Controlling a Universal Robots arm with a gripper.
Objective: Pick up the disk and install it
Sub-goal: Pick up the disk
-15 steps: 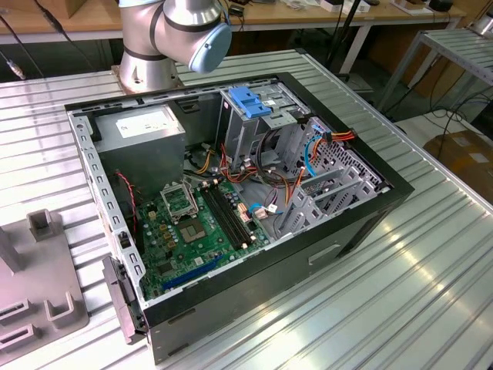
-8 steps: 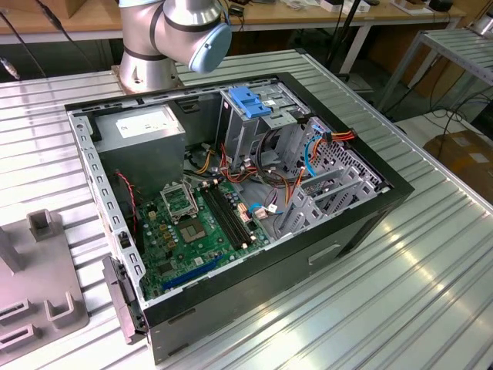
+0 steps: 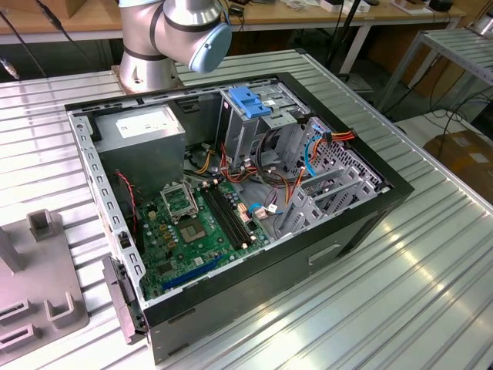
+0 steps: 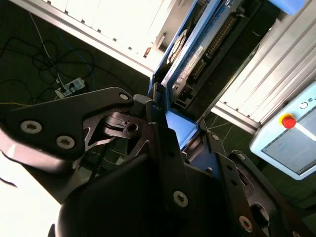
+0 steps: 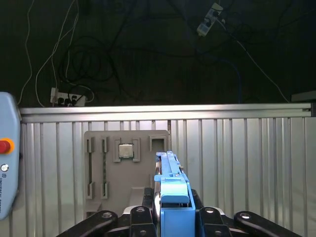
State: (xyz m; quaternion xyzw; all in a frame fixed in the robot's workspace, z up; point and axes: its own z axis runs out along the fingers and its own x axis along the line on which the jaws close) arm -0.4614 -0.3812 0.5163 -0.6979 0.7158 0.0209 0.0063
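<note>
**Disk clamped edge-on in the gripper, clear of the case**

The gripper (image 5: 173, 211) is closed narrowly on the disk (image 5: 171, 180), its black fingers (image 5: 144, 213) pressing in from both sides near one end. The rest of the drive juts out past the fingertips. In both wrist views the disk (image 4: 195, 54) hangs in the air. It is above the ribbed metal table (image 5: 247, 163), with a grey fixture tray (image 5: 126, 170) lying beyond it.

The drive will probably handle as a stiff, dense slab that is heavy for its size and will not bend. Its bare metal faces look smooth and could slide under the pads. Held by one end, the overhanging weight may tend to pry at the grip. The blue bracket (image 5: 174, 195) is thin plastic and likely to flex or snap if squeezed alone. The better hold is across the body, where metal backs the plastic. The circuit-board side (image 4: 217, 42), with its row of contacts, is the fragile part and is best kept free of the fingers. Knocks are also best avoided.

Seen edge-on, the disk is a slim silver-grey body edged in blue, with one dark board face.

In the exterior view, the open computer case (image 3: 354, 223) takes up the middle of the frame. Its drive cage (image 3: 240, 131), with a blue handle (image 3: 248, 102), stands in the upper middle.
</note>
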